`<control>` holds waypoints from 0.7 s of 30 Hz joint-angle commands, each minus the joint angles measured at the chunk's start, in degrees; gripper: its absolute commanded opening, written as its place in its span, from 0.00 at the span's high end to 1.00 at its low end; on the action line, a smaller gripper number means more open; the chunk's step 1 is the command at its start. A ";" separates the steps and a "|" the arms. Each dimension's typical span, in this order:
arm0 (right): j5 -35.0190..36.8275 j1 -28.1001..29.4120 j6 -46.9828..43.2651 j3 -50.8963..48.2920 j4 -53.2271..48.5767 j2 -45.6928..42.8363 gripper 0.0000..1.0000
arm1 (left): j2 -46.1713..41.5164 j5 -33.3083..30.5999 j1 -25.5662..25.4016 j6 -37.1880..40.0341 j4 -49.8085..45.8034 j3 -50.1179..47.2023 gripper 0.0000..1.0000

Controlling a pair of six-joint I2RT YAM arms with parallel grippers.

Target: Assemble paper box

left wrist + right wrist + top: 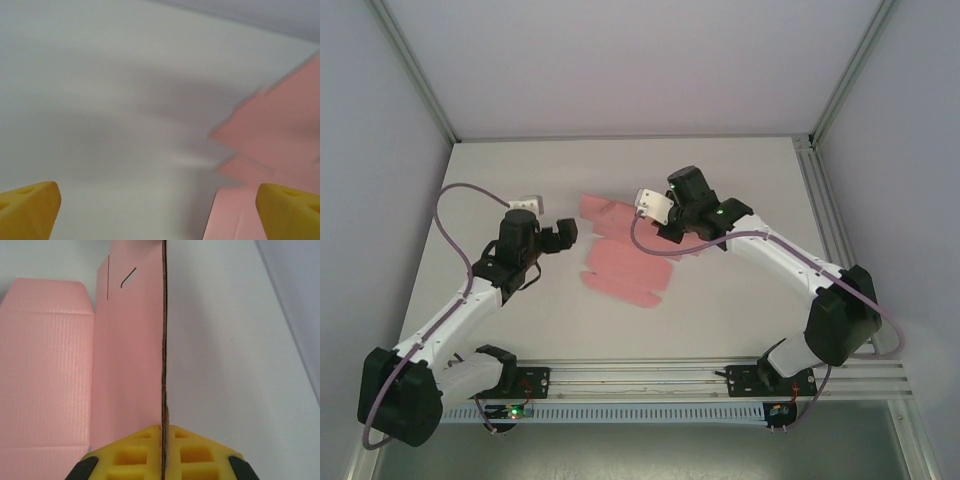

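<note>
one paper box (625,265) lies unfolded; right end effector (163,440) clamps its edge, left end effector (160,212) gapes open.

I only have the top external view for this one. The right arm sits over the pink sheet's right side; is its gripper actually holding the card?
Observer: Yes. On the right wrist camera the right gripper is shut on the paper box, with one card edge running straight between its yellow pads.
Operator: And the left gripper, is it on the sheet too?
Observer: No. On the left wrist camera the left gripper is open, its yellow fingertips wide apart and gripping nothing. The card lies on the table at that view's right side.
</note>
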 commanded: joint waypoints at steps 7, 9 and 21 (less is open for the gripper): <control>-21.88 -4.08 -6.52 1.64 -6.12 -2.57 1.00 | 7.52 27.07 1.73 11.86 25.41 -3.55 0.00; -24.68 -4.79 -7.82 2.62 -8.39 -2.57 1.00 | 8.36 26.93 1.82 14.39 23.03 -1.30 0.00; -35.31 -11.32 -4.38 7.57 -10.11 -1.41 1.00 | 9.28 40.37 2.33 16.86 24.75 -0.98 0.09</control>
